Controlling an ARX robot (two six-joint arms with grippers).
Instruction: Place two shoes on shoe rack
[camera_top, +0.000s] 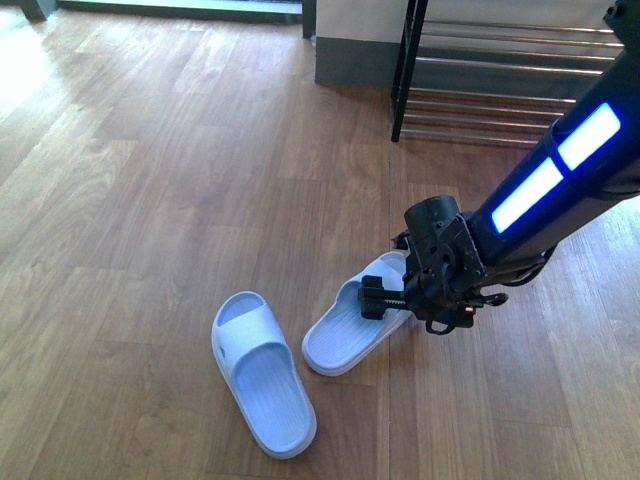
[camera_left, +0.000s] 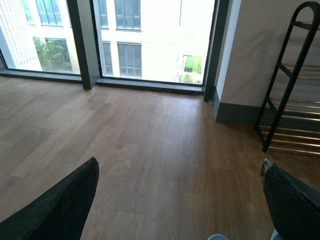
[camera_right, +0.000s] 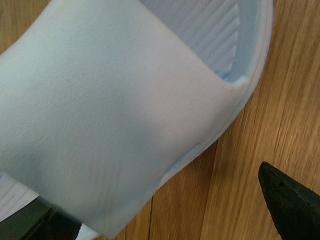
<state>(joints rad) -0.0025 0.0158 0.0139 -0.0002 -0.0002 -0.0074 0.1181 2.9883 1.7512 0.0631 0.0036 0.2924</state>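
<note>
My right tool (camera_top: 385, 298) is low over the wooden floor (camera_top: 150, 200), at the toe end of the right slide (camera_top: 345, 335). This is the one of the two pale blue sandals that lies nearer the shoe rack (camera_top: 500, 70). The tool's jaws stand apart and are not clamped on anything.

In the right wrist view the slide's broad strap (camera_right: 115, 110) fills most of the picture, with the ribbed footbed showing behind it. One finger (camera_right: 30, 225) shows dark at the strap's edge and is partly hidden by it. The other finger (camera_right: 290, 200) hangs over bare wood, clear of the sole's rim. I cannot tell whether the hidden finger touches the strap.

The right slide lies flat on the floor, sole down, with its toe turned toward the rack. The left slide (camera_top: 262, 375) lies just beside it, also sole down, with its strap end pointing away from me. The heels are close together and the toes spread apart. I cannot tell whether the two sandals touch.

My left tool (camera_left: 179, 167) is held wide open. Its two dark fingers sit at opposite sides of the left wrist view with only floorboards between them, and it holds nothing.

The shoe rack stands on the floor against a pale wall (camera_left: 250, 50), well apart from both slides. It has a black frame with an arched end and thin chrome bars for shelves. Tall windows (camera_left: 150, 35) stand beyond the floor to the left of that wall.
</note>
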